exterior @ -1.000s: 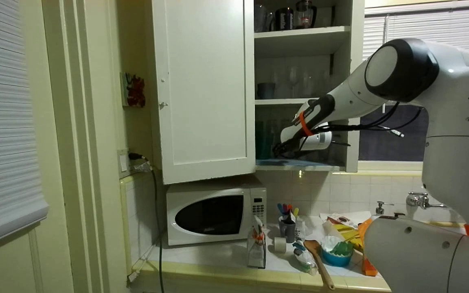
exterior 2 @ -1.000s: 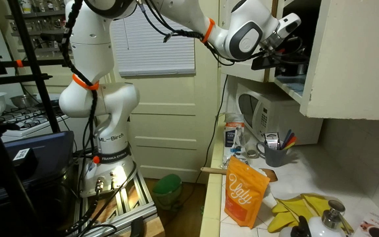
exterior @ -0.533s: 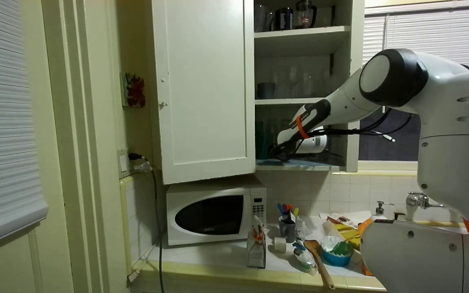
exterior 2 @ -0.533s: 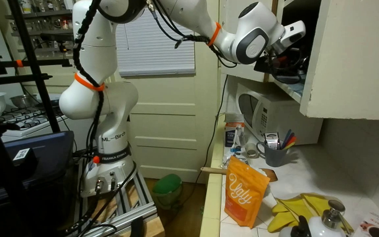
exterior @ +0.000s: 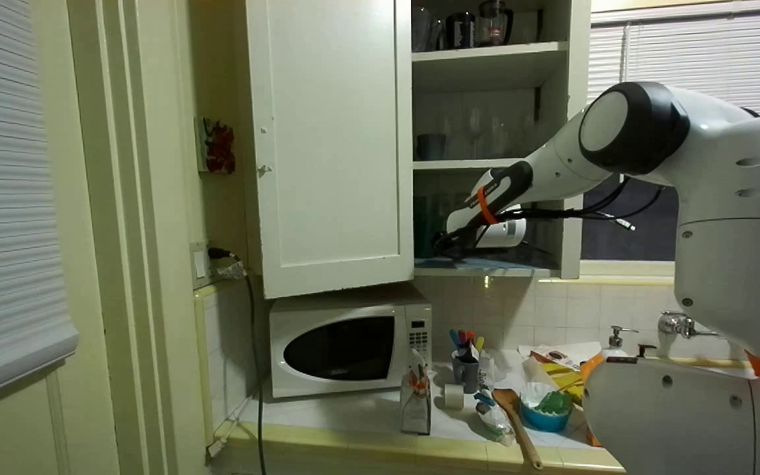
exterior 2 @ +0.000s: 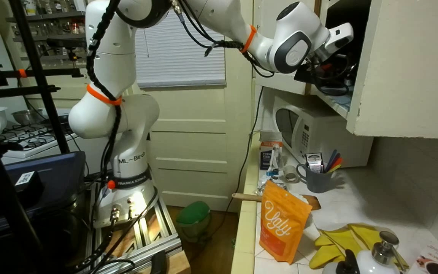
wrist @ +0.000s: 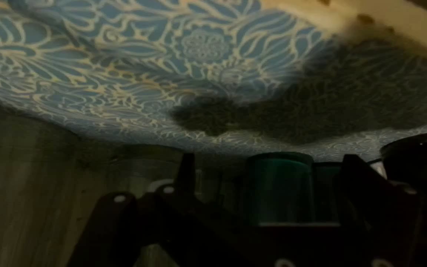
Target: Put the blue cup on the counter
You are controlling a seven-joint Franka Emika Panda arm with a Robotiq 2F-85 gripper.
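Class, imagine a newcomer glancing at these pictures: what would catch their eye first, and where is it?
Probably the big white robot arm, reaching into an open cupboard above the counter. Next, in an exterior view, comes the bright orange pouch lettered "Ugly" on that counter. In the wrist view, a blue patterned shelf liner stands out, with a dark teal cup showing between the sides of the open claw.

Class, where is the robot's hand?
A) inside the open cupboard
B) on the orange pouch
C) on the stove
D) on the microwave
A: in both exterior views the arm reaches into the cupboard; the wrist view shows the hand, a patterned shelf and a teal cup.
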